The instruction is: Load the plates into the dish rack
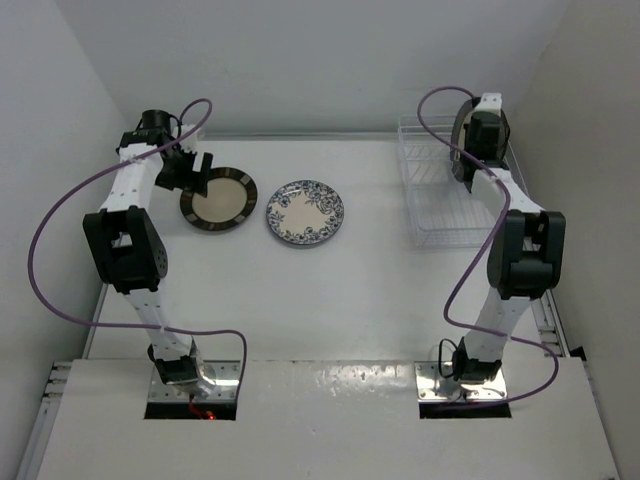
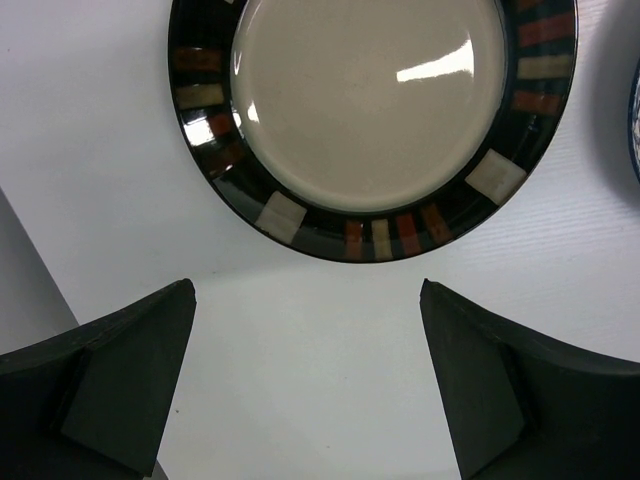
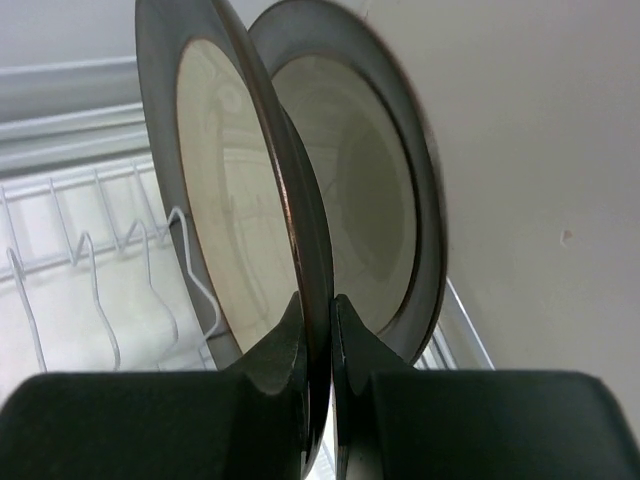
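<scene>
White table (image 1: 350,290): right end effector (image 3: 318,312) clamps dark-rimmed plate (image 3: 230,200) at rack (image 1: 436,205)

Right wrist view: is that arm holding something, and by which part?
Yes. The right jaws are shut on the rim of a dark-rimmed plate, held on edge at the dish rack. A second plate stands beside it.

Table (image 1: 330,300): first plate (image 1: 218,199) far left, second plate (image 1: 305,212) just right of it. Dish rack (image 1: 440,195) far right; third plate (image 3: 230,230), fourth plate (image 3: 370,210) upright side by side there.
</scene>
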Motion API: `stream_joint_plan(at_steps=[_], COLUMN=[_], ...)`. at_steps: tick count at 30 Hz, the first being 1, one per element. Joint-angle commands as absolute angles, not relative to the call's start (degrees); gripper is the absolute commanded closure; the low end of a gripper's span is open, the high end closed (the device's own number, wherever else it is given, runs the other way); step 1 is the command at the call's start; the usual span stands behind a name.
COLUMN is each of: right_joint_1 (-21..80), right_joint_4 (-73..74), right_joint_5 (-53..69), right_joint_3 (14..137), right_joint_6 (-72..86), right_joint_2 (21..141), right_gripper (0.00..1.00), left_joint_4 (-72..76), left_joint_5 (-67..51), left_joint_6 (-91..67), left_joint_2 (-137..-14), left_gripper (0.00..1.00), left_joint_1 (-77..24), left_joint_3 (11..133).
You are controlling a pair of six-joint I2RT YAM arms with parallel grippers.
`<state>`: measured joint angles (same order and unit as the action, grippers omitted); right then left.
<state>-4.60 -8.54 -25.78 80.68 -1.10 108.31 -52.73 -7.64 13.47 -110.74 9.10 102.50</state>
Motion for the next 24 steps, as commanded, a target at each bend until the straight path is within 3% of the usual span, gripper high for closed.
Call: stream_joint_plan(at_steps=[1,11,13,14,15,17,22,24], right_joint_1=[-2.29,-0.88,-0.79,-0.88,-0.88,-0.88,-0.79,-0.44], right_joint_4=[-13.18,-10.99,-10.02,-9.50,-9.32,-8.88,-5.21,-4.05], right_joint_5=[-27.94,-32.95,-32.96,-32.35,-32.26,-31.64,-30.85,-30.85], right_joint_3=[78.14,79.71,80.07,80.16,80.24,80.42,83.13,84.90], right_joint_6=[-5.70,-1.42,-0.35,-0.35,-0.44,-0.44,-1.93,-2.81], right_joint_2=[104.77,107.66,107.67,107.32,106.62,105.74,103.10,101.44], right_gripper=[1.00,1.00,0.87,0.58,0.44,0.25,0.00,0.00], left_joint_4=[-51.94,-51.94,-51.94,-51.94,-51.94,-53.08,-53.61,-53.61], left_joint_5=[-7.56,-9.14,-9.14,-9.14,-9.14,-9.66,-11.41,-13.35], left_joint_6=[14.24,14.24,14.24,14.85,14.85,14.85,13.45,11.61], left_joint_2=[-109.25,-109.25,-109.25,-109.25,-109.25,-110.12,-116.00,-118.20], left_gripper=[0.00,0.00,0.00,0.00,0.00,0.00,0.00,0.00], left_joint_1=[9.40,9.40,9.40,9.40,9.93,10.71,15.28,16.95], left_joint_3=[103.01,103.54,103.54,102.84,102.14,101.61,101.60,102.12])
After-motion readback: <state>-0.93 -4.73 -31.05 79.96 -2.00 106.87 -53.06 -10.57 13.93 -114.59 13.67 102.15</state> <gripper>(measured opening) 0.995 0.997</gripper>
